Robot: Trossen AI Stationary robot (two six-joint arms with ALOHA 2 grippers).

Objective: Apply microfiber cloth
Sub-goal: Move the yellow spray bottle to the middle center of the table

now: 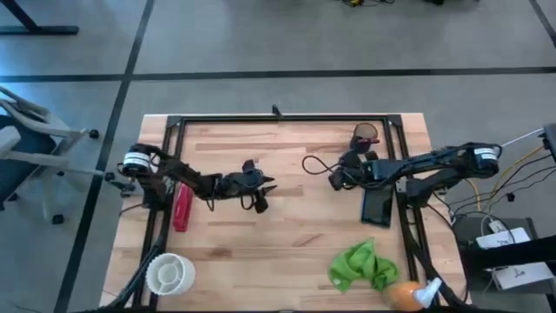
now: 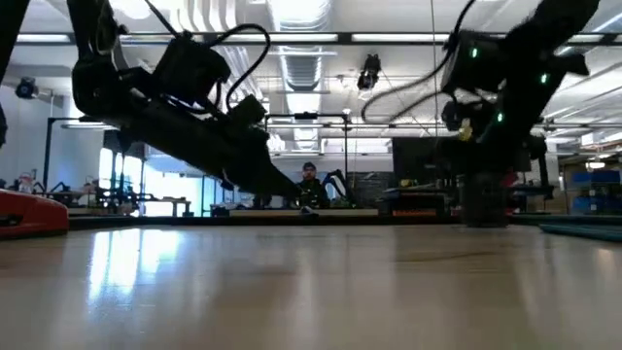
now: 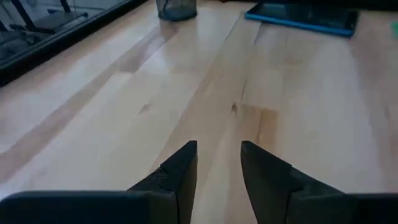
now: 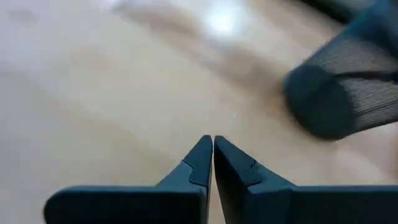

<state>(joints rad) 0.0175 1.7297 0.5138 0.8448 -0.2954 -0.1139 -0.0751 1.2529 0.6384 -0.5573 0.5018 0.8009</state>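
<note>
The lime-green microfiber cloth [image 1: 363,265] lies crumpled on the wooden table near its front edge, right of centre, and no gripper touches it. My left gripper [image 1: 261,184] hovers over the table's middle, open, with bare wood between its fingers [image 3: 217,158]. My right gripper [image 1: 334,179] is right of centre and farther back, shut on nothing [image 4: 212,146], beside a dark mesh cup [image 4: 348,93]. Both grippers are well away from the cloth.
A dark tablet [image 1: 376,206] lies flat under my right arm, just behind the cloth. An orange spray bottle [image 1: 408,294] lies at the front right edge. A red object [image 1: 181,209] and a white cup [image 1: 169,274] are at the left. The mesh cup [image 1: 365,135] stands at the back right.
</note>
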